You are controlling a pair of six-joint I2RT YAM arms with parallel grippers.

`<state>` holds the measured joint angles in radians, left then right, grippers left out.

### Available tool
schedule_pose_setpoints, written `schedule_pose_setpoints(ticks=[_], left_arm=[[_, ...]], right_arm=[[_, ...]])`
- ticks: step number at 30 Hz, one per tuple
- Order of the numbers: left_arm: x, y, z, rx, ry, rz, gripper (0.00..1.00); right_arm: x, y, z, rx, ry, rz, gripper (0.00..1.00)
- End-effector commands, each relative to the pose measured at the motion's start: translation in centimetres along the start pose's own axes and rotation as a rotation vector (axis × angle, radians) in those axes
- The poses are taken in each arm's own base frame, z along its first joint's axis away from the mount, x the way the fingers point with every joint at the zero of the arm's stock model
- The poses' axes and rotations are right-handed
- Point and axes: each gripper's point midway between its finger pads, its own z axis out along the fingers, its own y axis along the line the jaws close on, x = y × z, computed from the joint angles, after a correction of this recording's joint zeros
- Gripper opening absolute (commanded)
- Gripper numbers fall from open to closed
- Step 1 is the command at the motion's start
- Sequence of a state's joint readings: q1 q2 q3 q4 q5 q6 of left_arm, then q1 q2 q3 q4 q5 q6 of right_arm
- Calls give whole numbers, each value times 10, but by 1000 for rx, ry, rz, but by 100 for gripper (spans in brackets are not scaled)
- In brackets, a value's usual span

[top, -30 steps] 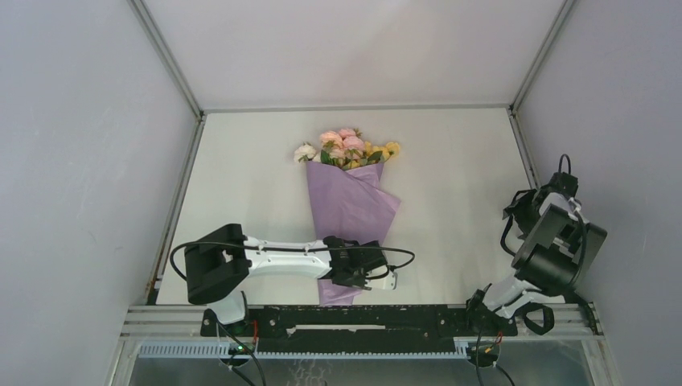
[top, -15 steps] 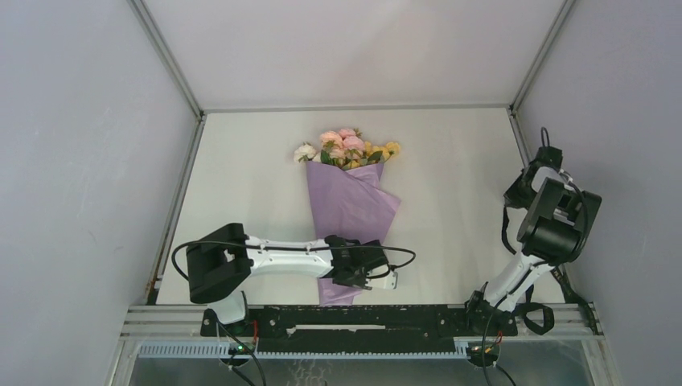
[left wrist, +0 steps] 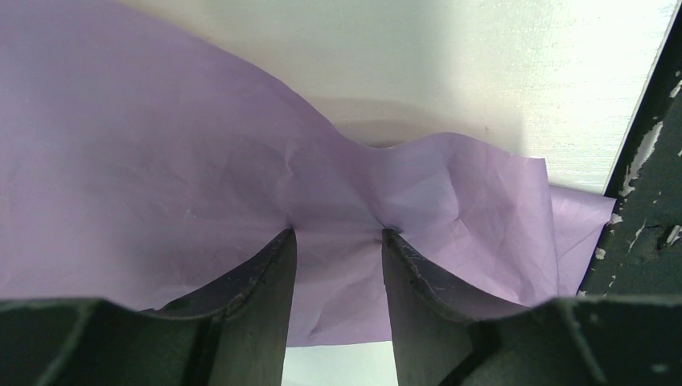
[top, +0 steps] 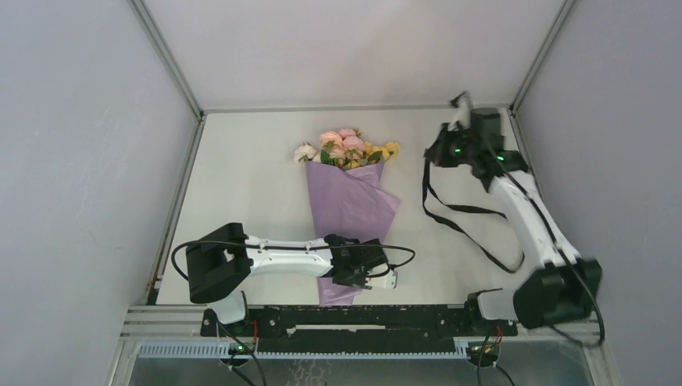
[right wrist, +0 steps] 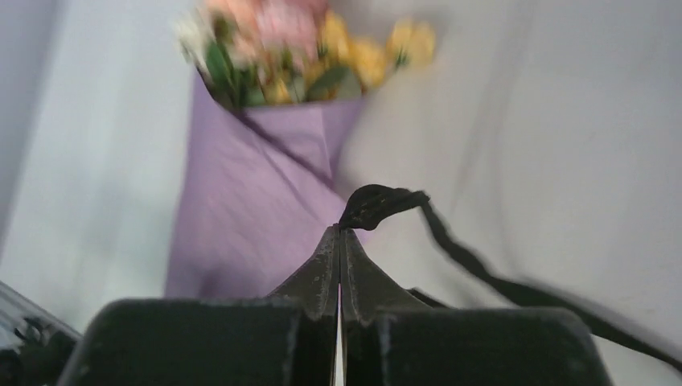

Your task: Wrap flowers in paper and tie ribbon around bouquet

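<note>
**Right arm reached out with the ribbon pinched in its jaws**

A second before, the right arm (top: 523, 217) was folded up close to the right wall, at the near side of the table. Now it was stretched toward the far right corner, and its wrist was blurred in the top view. The left arm, the paper and the flowers lay in the same places as before.

The right gripper (right wrist: 339, 233) had its two fingers pressed flat together, with no gap between them. One end of the black ribbon (right wrist: 378, 199) was pinched at the tips. From there the ribbon ran away to the right, and in the top view it hung from the wrist in a long loose loop beside the right arm.

The left gripper (left wrist: 338, 237) stood about half closed. Its fingers (left wrist: 269, 277) pressed down on the narrow near end of the lilac paper (left wrist: 161, 161), which was gathered and creased between them.

The paper formed a cone lying on the table (top: 241, 193), with its point toward the arms' bases. The pink, yellow and white flowers (top: 347, 146) came out of its wide far end. The ribbon was well apart from the cone, to the right of it.

The table was pale and plain. Grey walls stood on three sides, and a black rail (top: 362, 318) ran along the near edge.
</note>
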<state>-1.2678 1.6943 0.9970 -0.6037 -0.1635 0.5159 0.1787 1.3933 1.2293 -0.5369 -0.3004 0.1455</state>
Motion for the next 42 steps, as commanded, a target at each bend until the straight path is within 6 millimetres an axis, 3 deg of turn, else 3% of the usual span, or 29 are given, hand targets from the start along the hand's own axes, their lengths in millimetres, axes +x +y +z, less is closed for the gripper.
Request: schedule_pose_setpoints(ticks=[1,4,6,7,12,15,20,22,24,26,28,30,33,36,39,42], left_arm=[[13,-40,30,164,18,-15,50],[13,-40,30,165,18,-14,50],[13,-40,30,165,18,-14,50],[13,-40,30,166,18,-15,50],[12,-39,30,163,17,-14,50],[13,-40,30,165,19,-15,50],[13,-39,30,164,24,-16,50],[13,-39,30,163,25,-17,50],[14,-39,30,162,27,-16,50],[14,-39,30,163,30,-15,50],[14,-39,30,163,29,-13,50],[14,-39,30,164,31,-13,50],[14,-40,30,165,31,-14,50],[14,-40,30,166,31,-11,50],[15,-40,30,166,30,-12,50],[14,-40,30,165,29,-11,50]], right_arm=[[-83,19,-112,-111,-382,76,0],[-114,18,-182,-85,-590,92,0],[-116,9,-204,-29,-650,119,0],[-113,2,-207,5,-649,145,0],[-68,-19,-167,30,-511,251,0],[-58,-45,-148,89,-488,303,0],[-74,-131,-118,303,-488,439,1],[-78,-165,-104,387,-430,463,10],[-70,-197,-88,504,-300,476,34],[-55,-218,-81,600,-140,499,49],[-43,-221,-78,665,-69,466,57],[-33,-206,-76,706,-54,380,63],[-10,-155,-62,648,-22,245,68],[35,-101,-27,418,80,207,68],[73,-99,-6,386,191,262,67],[97,-103,12,376,265,276,72]])
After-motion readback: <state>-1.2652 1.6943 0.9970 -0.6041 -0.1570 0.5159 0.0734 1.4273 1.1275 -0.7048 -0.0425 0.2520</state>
